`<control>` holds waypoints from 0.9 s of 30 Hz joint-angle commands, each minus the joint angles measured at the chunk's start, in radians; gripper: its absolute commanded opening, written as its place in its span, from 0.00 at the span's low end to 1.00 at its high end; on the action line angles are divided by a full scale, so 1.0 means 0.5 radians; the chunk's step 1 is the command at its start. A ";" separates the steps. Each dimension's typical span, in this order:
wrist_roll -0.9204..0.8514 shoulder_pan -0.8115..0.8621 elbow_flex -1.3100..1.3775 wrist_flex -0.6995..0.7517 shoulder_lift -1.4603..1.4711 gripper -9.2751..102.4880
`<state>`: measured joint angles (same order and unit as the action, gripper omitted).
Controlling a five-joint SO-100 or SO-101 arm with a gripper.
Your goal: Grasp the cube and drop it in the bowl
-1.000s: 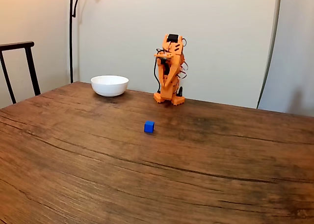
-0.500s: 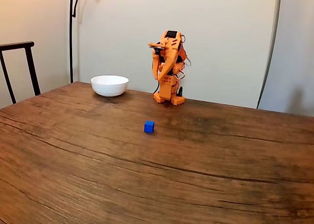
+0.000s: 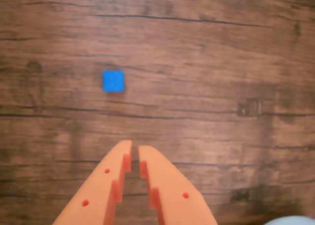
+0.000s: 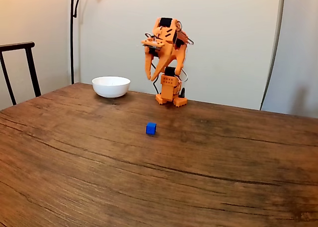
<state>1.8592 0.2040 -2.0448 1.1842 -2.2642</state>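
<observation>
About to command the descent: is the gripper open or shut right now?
Shut. In the wrist view the gripper fingertips nearly touch, empty, with the blue cube lying apart on the wooden table.

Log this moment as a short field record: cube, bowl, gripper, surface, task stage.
cube: blue cube resting on the table, apart from everything
bowl: white bowl near the table's far edge, left of the arm base in the fixed view
gripper: gripper raised above the table, jaws nearly closed, holding nothing
surface: wooden table
task stage: cube not yet grasped
</observation>
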 commanded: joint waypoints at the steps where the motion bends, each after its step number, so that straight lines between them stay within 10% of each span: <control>1: 0.018 -0.025 0.221 -0.031 0.215 0.09; 27: -0.104 -0.252 0.285 -0.448 0.936 0.41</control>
<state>1.8377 0.0890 -1.9482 0.9848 -1.8132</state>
